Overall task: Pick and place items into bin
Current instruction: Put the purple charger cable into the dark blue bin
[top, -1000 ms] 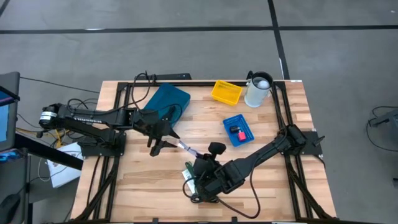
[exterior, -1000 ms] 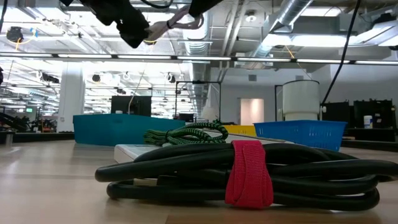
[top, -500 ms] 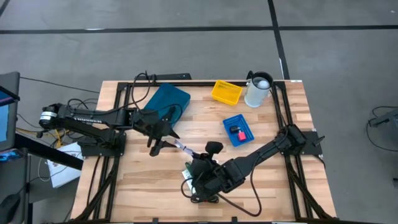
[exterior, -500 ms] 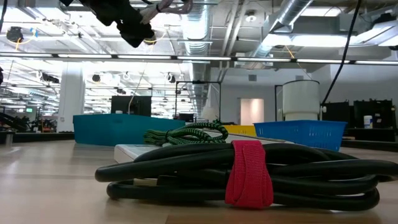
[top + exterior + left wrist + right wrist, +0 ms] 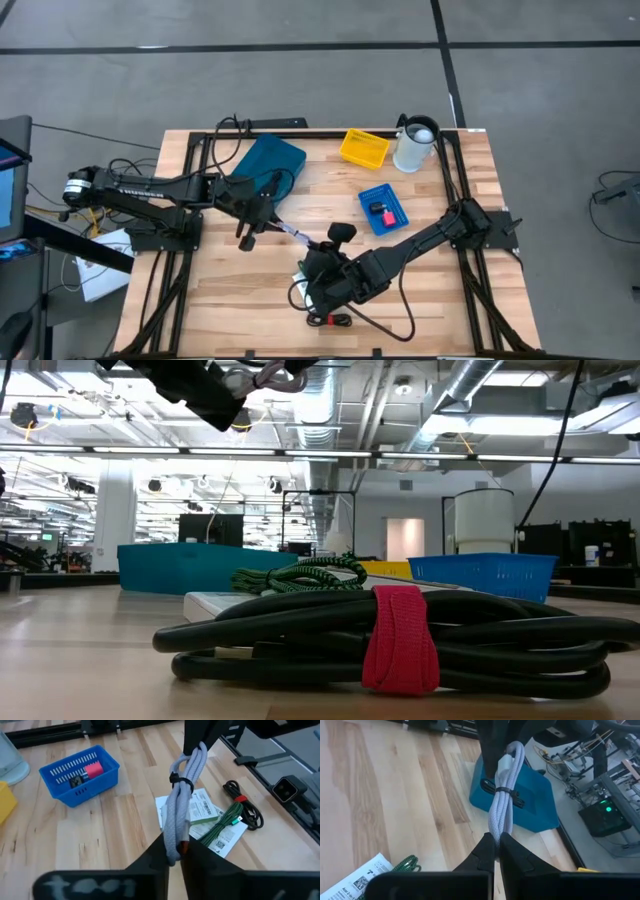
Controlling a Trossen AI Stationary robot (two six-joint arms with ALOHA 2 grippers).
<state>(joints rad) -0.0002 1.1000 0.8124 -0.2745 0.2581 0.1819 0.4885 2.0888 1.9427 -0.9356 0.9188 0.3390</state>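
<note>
Robotics lab, open industrial hall.
Exposed ceiling ducts (image 5: 440,405), strip lights, far equipment benches, wooden table (image 5: 240,290) on bare concrete floor.

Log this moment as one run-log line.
stage: handover in air | left gripper: shut on grey cable bundle | right gripper: shut on same bundle | location: above table | bins: none reached
</note>
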